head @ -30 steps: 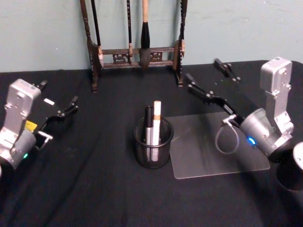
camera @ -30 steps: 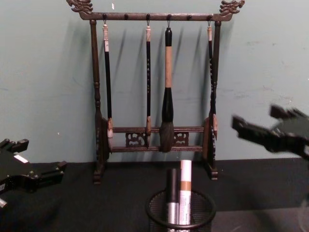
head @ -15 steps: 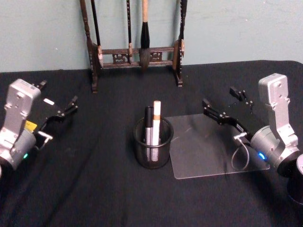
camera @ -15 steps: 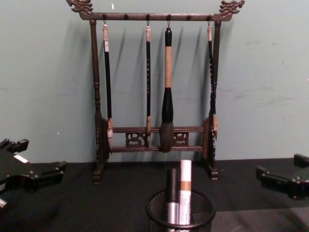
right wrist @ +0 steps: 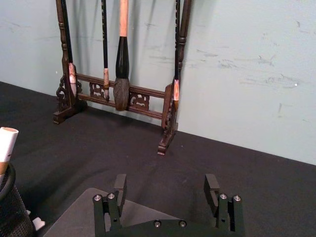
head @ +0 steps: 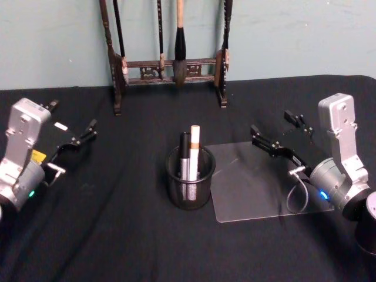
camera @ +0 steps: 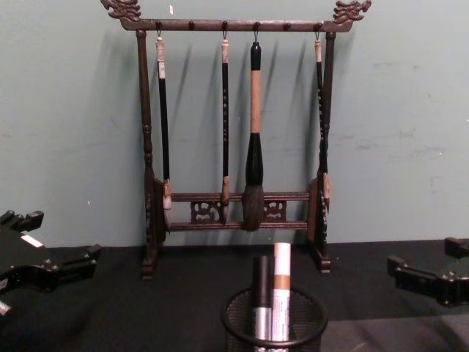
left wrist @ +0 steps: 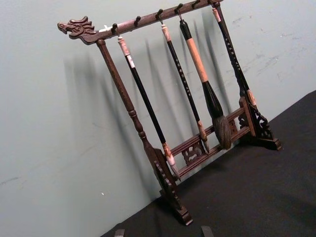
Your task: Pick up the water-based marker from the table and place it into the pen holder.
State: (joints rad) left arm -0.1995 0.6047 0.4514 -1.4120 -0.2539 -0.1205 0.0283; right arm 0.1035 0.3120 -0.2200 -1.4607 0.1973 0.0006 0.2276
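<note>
Marker already standing in the pen holder (head: 189, 183), nothing left on the cloth to grab.

White water-based marker (head: 193, 151) upright inside the pen holder, touching a black-and-silver pen (head: 184, 157). Probably light, stiff, smooth plastic barrel, so likely slippery; best pinched mid-barrel above the rim if ever re-picked. Right gripper (head: 279, 133) right of the pen holder, over the clear mat (head: 258, 188), jaws wide apart, empty. Left gripper (head: 75, 132) parked well left of the pen holder, jaws apart, empty. Brush rack (head: 169, 53) behind the pen holder.

Left tool (head: 73, 124) and right tool (head: 279, 133) both hover low at their sides, fingers spread, holding nothing.
</note>
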